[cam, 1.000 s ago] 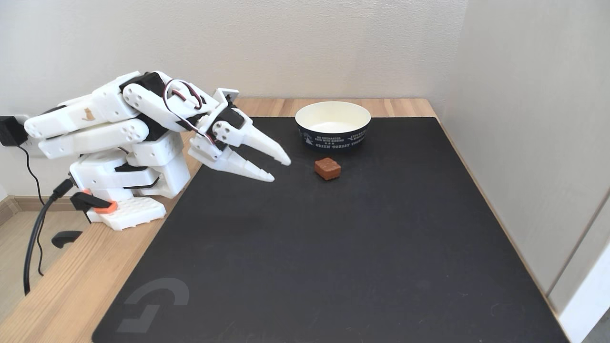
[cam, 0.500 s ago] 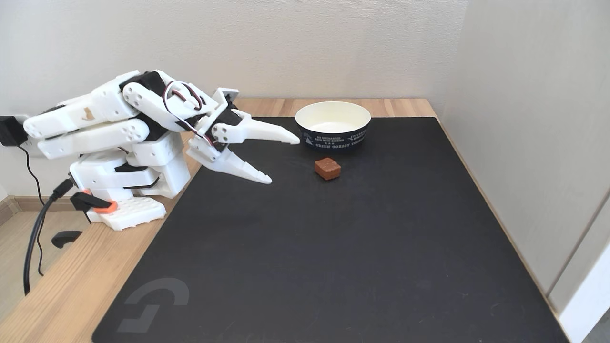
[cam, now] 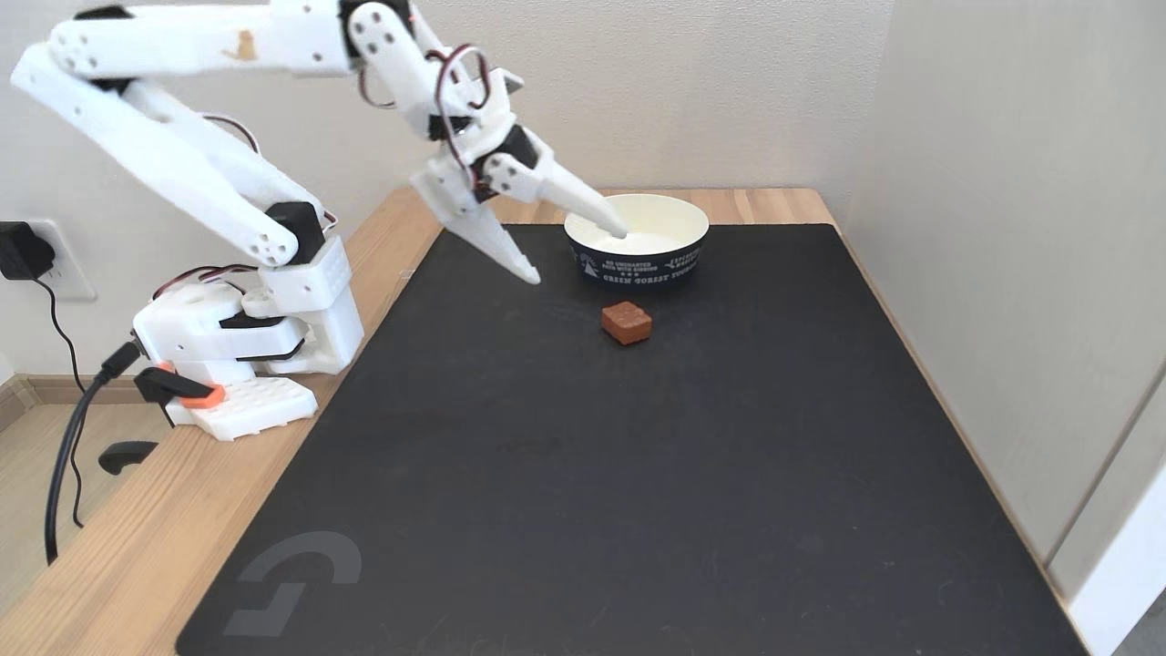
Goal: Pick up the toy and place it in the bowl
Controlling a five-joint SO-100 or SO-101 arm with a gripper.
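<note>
The toy (cam: 626, 322), a small reddish-brown block, lies on the black mat just in front of the bowl. The bowl (cam: 636, 240) stands at the mat's far edge, cream inside, navy with white lettering outside, and holds nothing. My white gripper (cam: 576, 253) hangs raised above the mat, up and to the left of the toy, and is open with nothing between its fingers. One fingertip (cam: 610, 224) lines up with the bowl's left rim in this view; the other (cam: 526, 273) points down toward the mat left of the bowl.
The black mat (cam: 638, 474) covers most of the wooden table (cam: 118, 547). My arm's base (cam: 241, 355) is clamped at the table's left edge, with cables hanging beside it. A wall (cam: 1002, 228) closes off the right side.
The arm has risen from its folded low pose and reached forward and right. The gripper, which opened wider half a second ago, now hangs high by the bowl. Toy and bowl are unmoved.
</note>
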